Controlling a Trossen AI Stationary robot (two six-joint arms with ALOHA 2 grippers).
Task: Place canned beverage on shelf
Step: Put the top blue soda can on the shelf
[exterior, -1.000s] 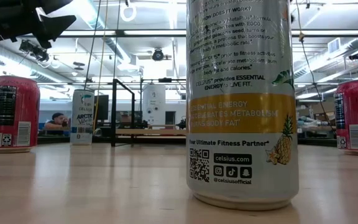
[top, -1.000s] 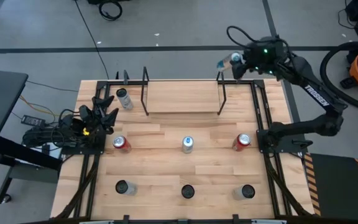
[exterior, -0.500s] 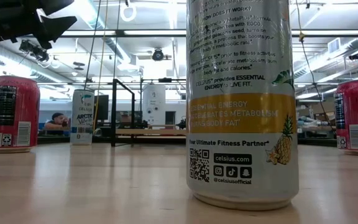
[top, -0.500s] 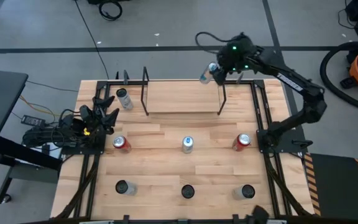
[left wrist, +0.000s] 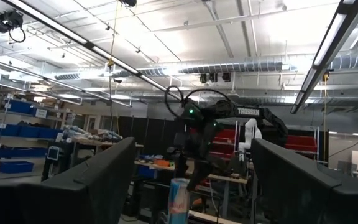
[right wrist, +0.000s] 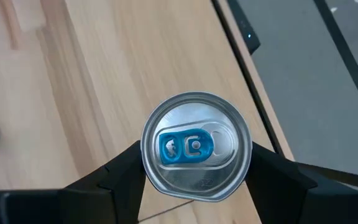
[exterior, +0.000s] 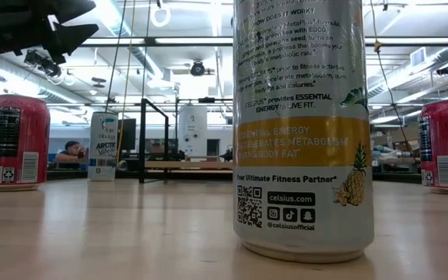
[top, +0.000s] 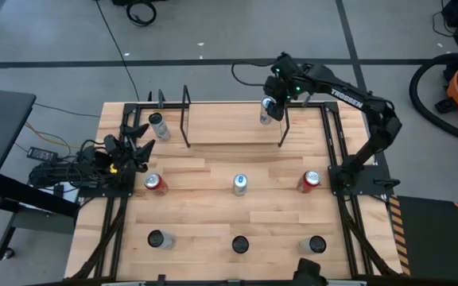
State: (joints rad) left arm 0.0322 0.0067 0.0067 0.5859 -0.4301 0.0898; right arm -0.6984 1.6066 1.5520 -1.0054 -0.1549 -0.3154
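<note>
While three dark-topped cans [top: 239, 244] line the table's near edge and two red cans [top: 155, 183] flank a blue-tabbed one in the middle row, the left gripper [top: 130, 143] waits at the left side, fingers spread. Farther back, the right gripper [top: 273, 105] grasps the canned beverage [right wrist: 196, 145] upright over the shelf [top: 233, 123], at its right end frame; whether it touches the board is unclear.

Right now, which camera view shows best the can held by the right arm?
The right wrist view: the can sits at its centre, top visible. The high view shows it small at the shelf; the low view misses it.
</note>
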